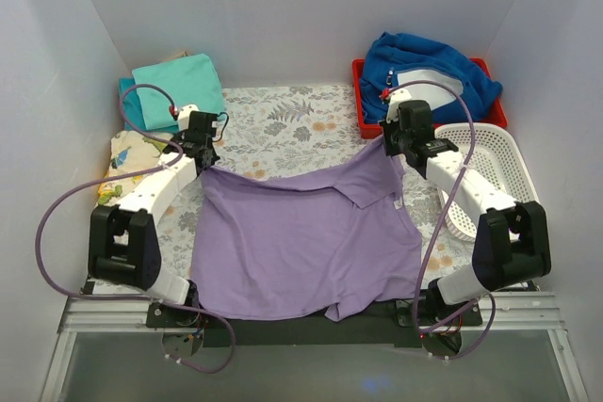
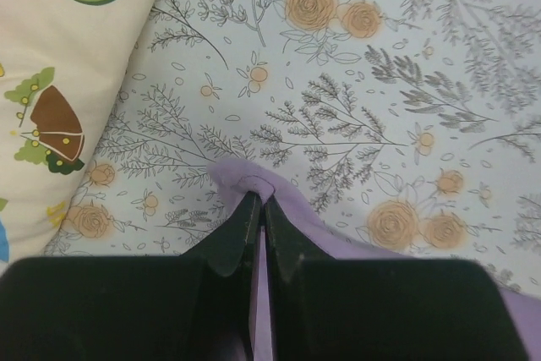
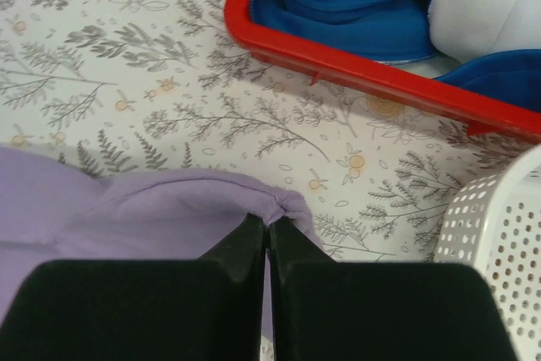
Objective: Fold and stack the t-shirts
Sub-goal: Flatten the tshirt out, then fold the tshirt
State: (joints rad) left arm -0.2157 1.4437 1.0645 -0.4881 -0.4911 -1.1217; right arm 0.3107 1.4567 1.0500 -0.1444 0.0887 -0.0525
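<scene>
Pinched shut with the left gripper (image 2: pixel 256 202): one top corner of the purple shirt (image 1: pixel 301 242), left of the middle of the top view. Pinched shut with the right gripper (image 3: pixel 267 221): the other top corner, right of the middle. Farther out, spread across the flowery cloth (image 1: pixel 283 120) in the lower middle; teal shirts (image 1: pixel 179 82) folded at upper left, red tray (image 1: pixel 359 103) with blue jacket (image 1: pixel 429 63) at upper right, white basket (image 1: pixel 490 152) below it.

Lavender t-shirt (image 1: pixel 301 242), unfolded, spread over the floral tablecloth's (image 1: pixel 283 120) near half, far corners raised; folded turquoise t-shirt (image 1: pixel 179 77) atop a darker teal t-shirt (image 1: pixel 126 91) at the tablecloth's far-left corner.
</scene>
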